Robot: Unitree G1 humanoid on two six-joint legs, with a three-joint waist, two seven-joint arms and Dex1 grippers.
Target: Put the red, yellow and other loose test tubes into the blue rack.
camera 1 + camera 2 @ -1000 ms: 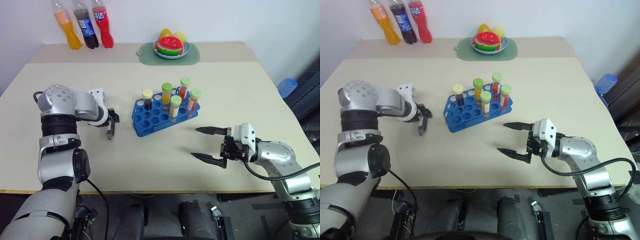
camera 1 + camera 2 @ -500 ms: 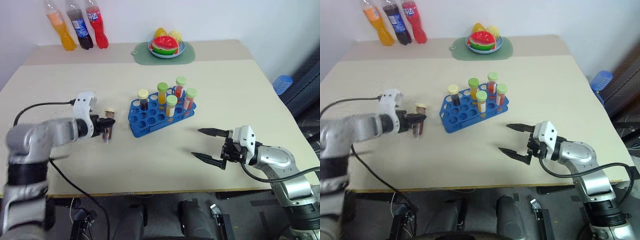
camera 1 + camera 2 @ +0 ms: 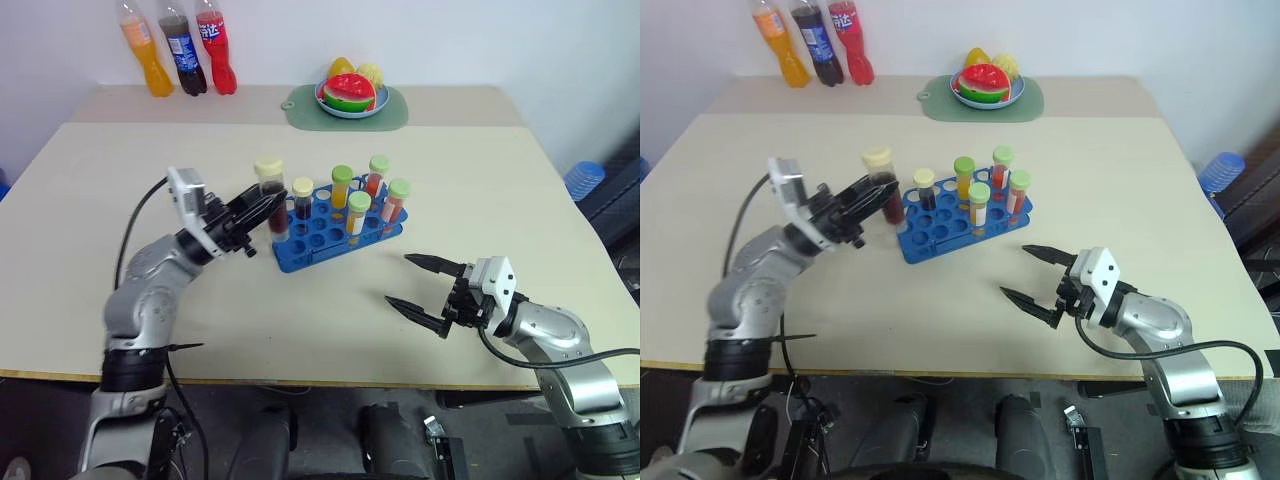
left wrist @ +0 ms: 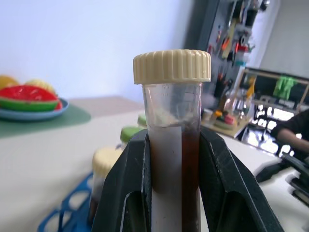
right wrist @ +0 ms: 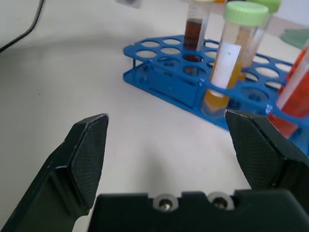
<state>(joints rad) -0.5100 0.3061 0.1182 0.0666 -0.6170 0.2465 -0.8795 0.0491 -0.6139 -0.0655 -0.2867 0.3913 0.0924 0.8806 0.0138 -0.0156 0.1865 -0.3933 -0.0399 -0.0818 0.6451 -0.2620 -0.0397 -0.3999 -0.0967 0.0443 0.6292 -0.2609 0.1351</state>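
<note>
The left gripper (image 3: 262, 213) has its two black fingers (image 4: 126, 186) clamped on the last loose tube (image 3: 272, 198) — the one with dark brown liquid and a pale ribbed cap — pinching it around the middle of the body so that the cap and a short length of clear plastic stand free above them. The tube is upright, lifted clear of the table (image 3: 300, 320), and sits just beside the near-left end of the blue rack (image 3: 330, 235), not yet over any hole. Five tubes already stand in the rack; the closest is a second dark one with a pale yellow cap (image 3: 302, 187), right next to the carried tube. That neighbour is the likeliest trouble: a sideways approach could knock its cap, or shove the light rack along the table. A grip this high also leaves a long lower end to swing, so a small tilt of the wrist could land the base on the grid between holes — it would then jam or slip in the smooth fingers. The right gripper (image 3: 428, 297) waits well apart, near the front-right edge, fingers spread wide and empty, out of the way.
</note>
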